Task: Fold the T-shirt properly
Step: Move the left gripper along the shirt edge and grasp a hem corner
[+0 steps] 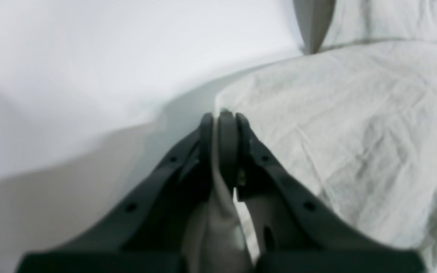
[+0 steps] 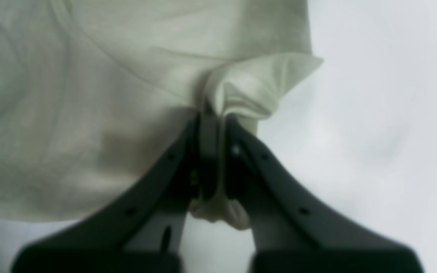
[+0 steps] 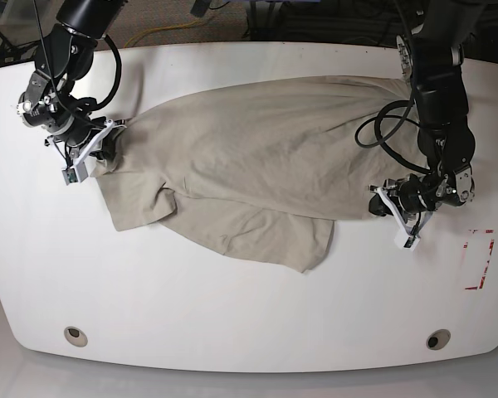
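White table [image 3: 232, 332] with red tape mark [image 3: 479, 259].

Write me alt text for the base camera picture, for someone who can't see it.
A wrinkled beige T-shirt lies spread across a white table, with a robot arm pinching it at each end. The right pincer grips the cloth at the picture's left, and the left pincer grips the edge at the picture's right. A red marking sits near the table's right edge.

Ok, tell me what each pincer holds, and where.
Both hold the shirt: left pincer shut on its edge, right pincer on a bunched edge fold.
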{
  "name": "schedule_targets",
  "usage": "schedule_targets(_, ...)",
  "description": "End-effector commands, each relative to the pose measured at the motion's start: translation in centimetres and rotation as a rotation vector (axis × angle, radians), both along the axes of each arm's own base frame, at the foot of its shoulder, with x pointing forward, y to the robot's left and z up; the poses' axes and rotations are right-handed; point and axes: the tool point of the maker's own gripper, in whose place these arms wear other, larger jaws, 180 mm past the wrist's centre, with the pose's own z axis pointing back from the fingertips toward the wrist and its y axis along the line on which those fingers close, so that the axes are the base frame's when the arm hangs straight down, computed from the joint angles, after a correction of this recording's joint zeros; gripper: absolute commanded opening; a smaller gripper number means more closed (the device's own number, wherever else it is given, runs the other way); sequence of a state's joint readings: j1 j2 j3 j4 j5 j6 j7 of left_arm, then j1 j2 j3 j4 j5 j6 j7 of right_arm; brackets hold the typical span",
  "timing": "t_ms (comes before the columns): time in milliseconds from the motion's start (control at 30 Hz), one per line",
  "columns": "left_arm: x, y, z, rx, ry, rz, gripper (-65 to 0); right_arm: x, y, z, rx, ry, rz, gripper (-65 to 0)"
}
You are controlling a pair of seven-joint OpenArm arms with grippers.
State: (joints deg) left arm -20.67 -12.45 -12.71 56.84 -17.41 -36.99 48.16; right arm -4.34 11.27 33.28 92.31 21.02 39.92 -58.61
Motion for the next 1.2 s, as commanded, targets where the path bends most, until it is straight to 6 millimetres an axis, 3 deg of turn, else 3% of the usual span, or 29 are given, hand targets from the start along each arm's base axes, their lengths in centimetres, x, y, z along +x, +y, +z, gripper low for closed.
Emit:
schedule_targets(0, 0.5, 1.7, 0.8, 0.046, -0.007, 0.004, -63.1, 1.1, -0.4, 1.5, -0.009, -0.058, 0.003, -65.0)
schedule_targets(100, 0.4, 1.7, 0.8, 0.047, -0.005, 0.004, -59.3, 1.1, -0.4, 1.5, -0.009, -0.058, 0.003, -65.0)
schedule_targets(267, 0.1, 2.7, 0.5, 0.108, 0.011, -0.004, -62.9, 1.1, -0.3, 1.5, -0.007, -0.058, 0.003, -65.0)
schedule_targets(333, 0.0, 3.0, 0.2, 0.135, 0.021, -0.012, -60.7, 1.1, 0.2, 1.3, 0.006, -0.058, 0.001, -65.0)
schedule_targets(533, -0.1, 3.3, 0.2, 0.150, 0.023, -0.013, -38.8, 1.1, 0.6, 1.2, 0.019, -0.058, 0.000, -65.0)
schedule_targets(633, -0.7, 5.5, 0.4, 0.194, 0.051, -0.002, -27.8, 1.1, 0.7, 1.2, 0.020, -0.058, 0.000, -65.0)
schedule_targets(733, -0.8, 6.2, 0.5, 0.206, 0.054, 0.003, -27.5, 1.1, 0.7, 1.2, 0.020, -0.058, 0.000, -65.0)
schedule_targets(900, -1.1, 9.0, 1.3, 0.255, 0.055, 0.023, -27.5, 1.1, 0.7, 1.2, 0.020, -0.058, 0.000, -65.0)
schedule_targets(1033, -1.5, 9.0, 1.2, 0.261, 0.057, -0.018, -27.5, 1.1, 0.7, 1.2, 0.019, -0.059, 0.000, -65.0)
schedule_targets(1167, -3.0, 8.9, -0.2, 0.263, 0.105, -0.025, -27.5, 1.1, 0.7, 1.2, 0.019, -0.059, 0.000, -65.0)
